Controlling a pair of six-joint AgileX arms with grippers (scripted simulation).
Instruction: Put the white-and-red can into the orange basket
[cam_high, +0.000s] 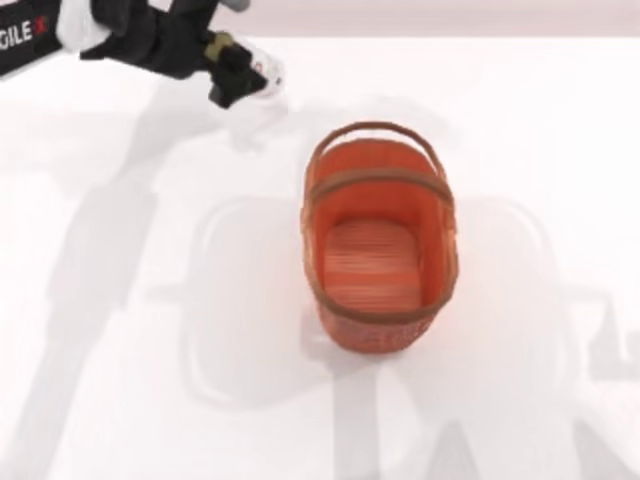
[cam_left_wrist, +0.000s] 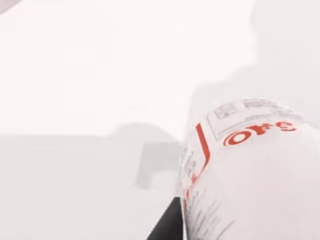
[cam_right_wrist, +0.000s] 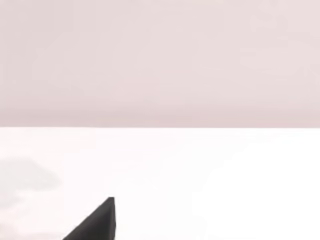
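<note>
Nothing lies on the white table (cam_high: 120, 300) between the white-and-red can (cam_high: 268, 76) and the orange basket (cam_high: 378, 240), which stands at the table's centre, its brown handle arching across an empty ribbed bottom. The left gripper (cam_high: 250, 80) holds the can at the back, a little left of centre, jaws closed on its white body with red lettering. The right gripper's jaws cannot be judged.
</note>
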